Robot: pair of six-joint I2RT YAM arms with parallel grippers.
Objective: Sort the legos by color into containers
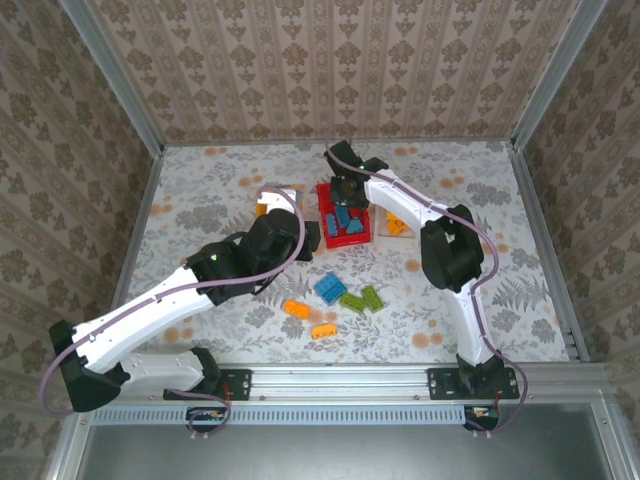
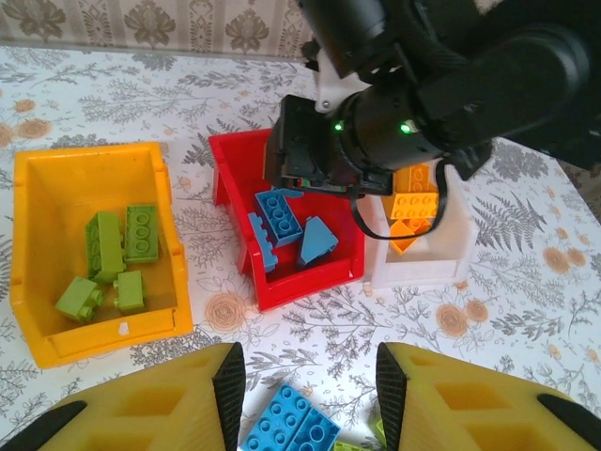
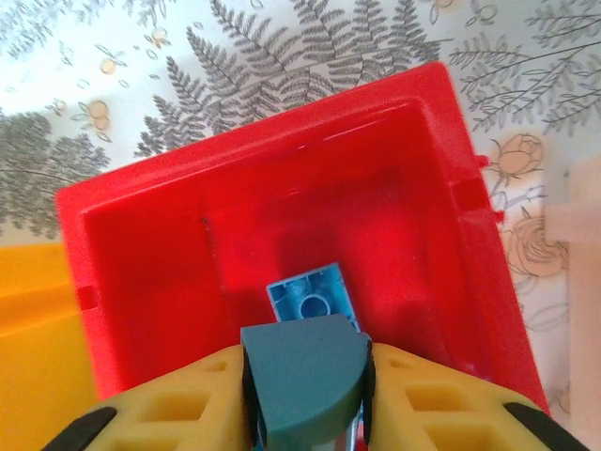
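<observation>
My right gripper (image 3: 307, 406) is letting go of a grey-blue rounded lego (image 3: 305, 371), held over the red bin (image 3: 282, 178). A light blue lego (image 3: 310, 295) lies upside down in that bin. In the left wrist view the red bin (image 2: 310, 287) holds several blue legos (image 2: 282, 218), the yellow bin (image 2: 28, 263) holds green legos (image 2: 113, 246), and the white bin (image 2: 423, 268) holds orange legos (image 2: 413, 202). My left gripper (image 2: 310, 385) is open above the table, with a blue lego (image 2: 291, 427) lying on the cloth below its fingers.
Loose legos lie in front of the bins: orange (image 1: 296, 308), blue (image 1: 328, 289), two green (image 1: 352, 302) (image 1: 372, 297) and another orange (image 1: 323, 330). The right arm (image 2: 423, 85) reaches over the red and white bins. Patterned walls enclose the table.
</observation>
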